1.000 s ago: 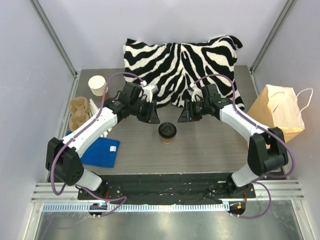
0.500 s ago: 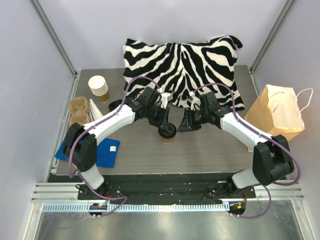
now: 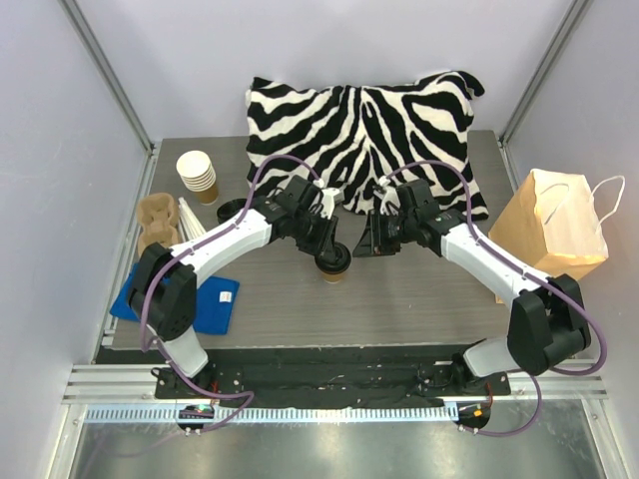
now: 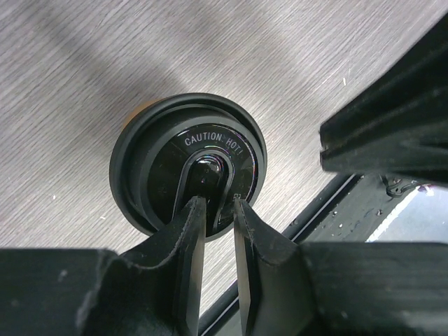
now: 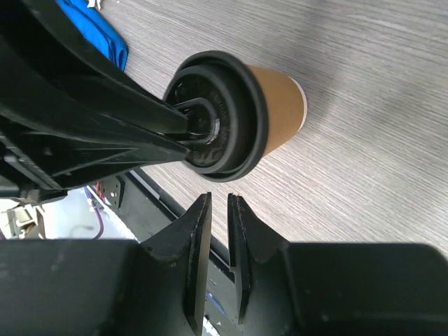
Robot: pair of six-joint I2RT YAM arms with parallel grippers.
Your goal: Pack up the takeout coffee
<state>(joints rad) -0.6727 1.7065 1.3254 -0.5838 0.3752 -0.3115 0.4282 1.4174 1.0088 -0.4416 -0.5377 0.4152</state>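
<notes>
The takeout coffee, a brown paper cup with a black lid, stands upright on the grey table near its middle. My left gripper is right over it. In the left wrist view its jaws are almost together with the lid's raised spout between them, toward the near edge of the lid. My right gripper hangs just right of the cup, a little apart from it. In the right wrist view it is shut and empty, beside the cup's brown wall.
A zebra-print pillow lies at the back. A brown paper bag with handles stands at the right edge. A stack of lidless cups, a cardboard cup carrier and a blue cloth are at the left.
My left gripper has come down to sit on the cup's lid. My right gripper has edged toward the near edge of the table. The cup has stayed put.
</notes>
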